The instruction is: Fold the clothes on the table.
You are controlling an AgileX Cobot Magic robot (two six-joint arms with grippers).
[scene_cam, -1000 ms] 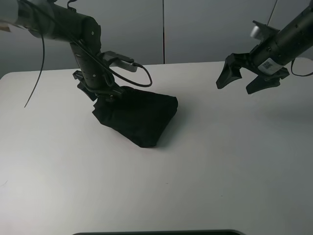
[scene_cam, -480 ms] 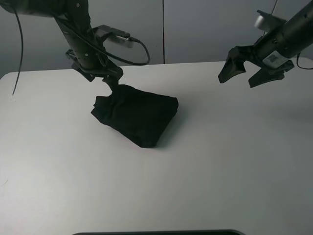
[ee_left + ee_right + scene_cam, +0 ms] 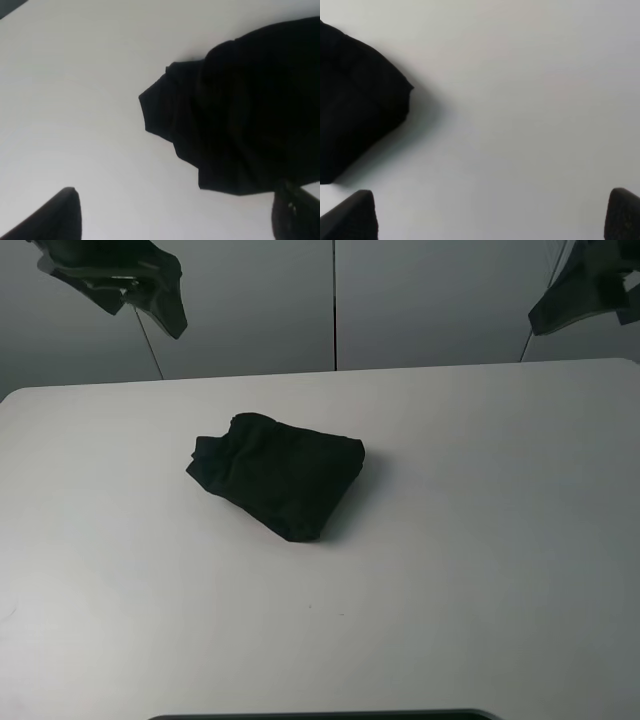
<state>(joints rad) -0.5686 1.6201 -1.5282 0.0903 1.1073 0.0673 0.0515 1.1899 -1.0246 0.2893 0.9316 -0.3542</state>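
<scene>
left gripper [image 3: 150, 295] raised high at the far left, jaws apart, empty | right gripper [image 3: 585, 300] high at the far right, seemingly spread, partly cropped | black T-shirt [image 3: 280, 475] folded on table [image 3: 480, 570], left of centre

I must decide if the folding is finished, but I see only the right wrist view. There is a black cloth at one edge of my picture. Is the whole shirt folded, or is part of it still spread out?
Observer: In the high view the black T-shirt is one compact bundle lying on the white table; nothing is spread out.
Operator: Is the left pincer touching it?
Observer: No. The left pincer is raised well above the table and apart from the shirt, jaws open and empty.
Operator: Is the fold tidy on the left arm's side?
Observer: Not fully. The left wrist view shows the shirt's edge there stepped in uneven layers.
</scene>
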